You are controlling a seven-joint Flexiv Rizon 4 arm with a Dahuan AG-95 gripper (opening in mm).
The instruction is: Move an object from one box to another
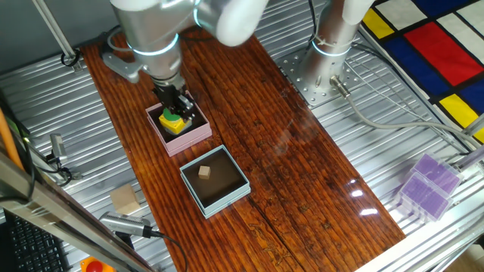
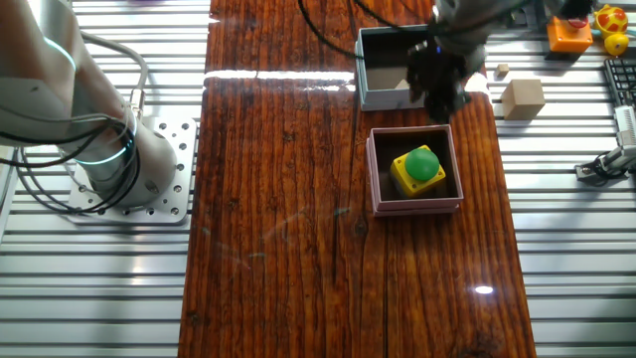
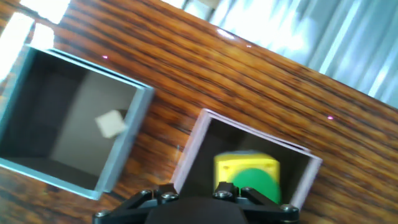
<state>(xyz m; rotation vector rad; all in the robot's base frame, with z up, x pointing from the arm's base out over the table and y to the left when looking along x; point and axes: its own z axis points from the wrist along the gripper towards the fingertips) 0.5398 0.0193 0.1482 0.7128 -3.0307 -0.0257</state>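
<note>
The pale pink box [image 1: 193,136] sits on the wooden board and holds a yellow block with a green round top [image 1: 175,125]. The light blue box [image 1: 227,198] with dark lining stands next to it and holds a small tan cube [image 1: 204,172]. My gripper [image 1: 178,106] hangs just above the pink box's far side, near the block, apart from it; its jaws look spread and empty. The other fixed view shows the gripper [image 2: 442,94] between blue box [image 2: 363,60] and pink box [image 2: 378,169], block [image 2: 422,169]. The hand view shows the block [image 3: 245,171], pink box [image 3: 186,155], blue box [image 3: 124,149], cube [image 3: 111,123].
A loose wooden block [image 1: 125,200] and a metal tool [image 1: 128,224] lie on the ribbed metal table left of the board. Clear purple boxes [image 1: 427,185] stand at the right edge. The arm's base [image 1: 325,60] is bolted at the back. Toys [image 2: 571,30] lie nearby.
</note>
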